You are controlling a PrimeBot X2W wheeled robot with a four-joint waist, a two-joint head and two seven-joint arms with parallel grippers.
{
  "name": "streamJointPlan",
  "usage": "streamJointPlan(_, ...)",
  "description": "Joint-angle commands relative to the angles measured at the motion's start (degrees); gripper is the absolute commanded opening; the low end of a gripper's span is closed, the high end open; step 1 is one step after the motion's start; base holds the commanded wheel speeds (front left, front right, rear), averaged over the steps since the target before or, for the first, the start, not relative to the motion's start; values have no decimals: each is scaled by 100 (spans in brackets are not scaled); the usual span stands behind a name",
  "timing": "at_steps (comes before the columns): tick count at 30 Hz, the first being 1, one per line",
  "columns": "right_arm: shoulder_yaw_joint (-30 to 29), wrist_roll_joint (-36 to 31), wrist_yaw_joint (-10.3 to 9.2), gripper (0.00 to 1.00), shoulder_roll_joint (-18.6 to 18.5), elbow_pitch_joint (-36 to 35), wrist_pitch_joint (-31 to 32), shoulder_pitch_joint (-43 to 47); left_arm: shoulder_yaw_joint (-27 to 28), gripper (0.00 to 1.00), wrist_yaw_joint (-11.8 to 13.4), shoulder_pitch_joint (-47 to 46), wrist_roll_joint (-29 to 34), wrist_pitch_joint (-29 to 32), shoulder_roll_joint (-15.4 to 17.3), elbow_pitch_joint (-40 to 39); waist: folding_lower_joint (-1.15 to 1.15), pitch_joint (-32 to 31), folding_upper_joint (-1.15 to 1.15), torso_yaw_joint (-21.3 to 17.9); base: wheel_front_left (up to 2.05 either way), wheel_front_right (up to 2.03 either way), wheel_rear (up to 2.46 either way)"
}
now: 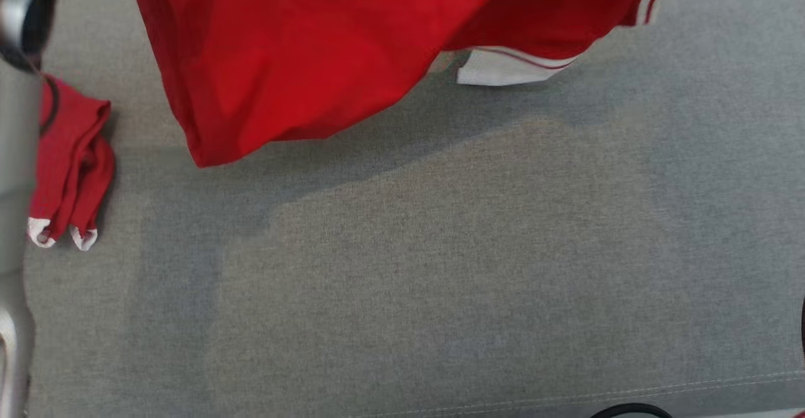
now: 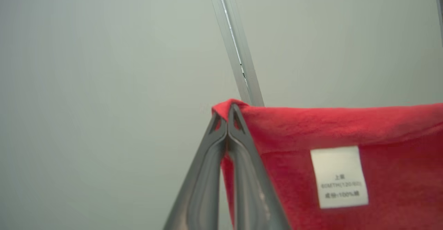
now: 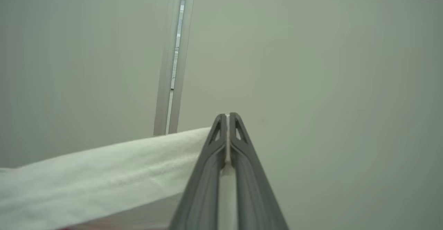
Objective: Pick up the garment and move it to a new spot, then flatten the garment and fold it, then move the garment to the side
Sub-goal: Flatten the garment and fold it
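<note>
The red garment (image 1: 302, 47) hangs lifted over the grey fabric surface (image 1: 471, 267), casting a shadow on it. Its white striped trim (image 1: 503, 69) dangles at the upper right. A red piece with white cuffs (image 1: 72, 160) lies folded on the surface beside my pale left arm (image 1: 12, 154). In the left wrist view my left gripper (image 2: 227, 110) is shut on a red corner of the garment (image 2: 346, 126), near its white label (image 2: 339, 176). My right gripper (image 3: 227, 117) is shut on the garment's white band (image 3: 104, 167).
A black cable (image 1: 629, 410) curves at the surface's near edge by a stitched seam. Both wrist views face a pale wall with a metal rail (image 2: 238, 50) (image 3: 174, 60) running up it.
</note>
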Motion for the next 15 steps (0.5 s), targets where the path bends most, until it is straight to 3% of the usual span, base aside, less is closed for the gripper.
streamJointPlan(1,-78,-122,-10,0,11,213,-28,-567,-16,0,-11,-496,102,-114,69,205,0,1577,0,96,0,0,0)
streamJointPlan(9,-352,-1213,-9,0,156,1218,-709,-2910,-249,0,135,-2378,769,-946,-78,1313,0,1628,0,145,0,0,0)
streamJointPlan(15,-518,-1427,-9,0,295,1554,-838,-3313,-73,0,128,-2559,697,-1003,-211,1339,0,1575,0,111,0,0,0)
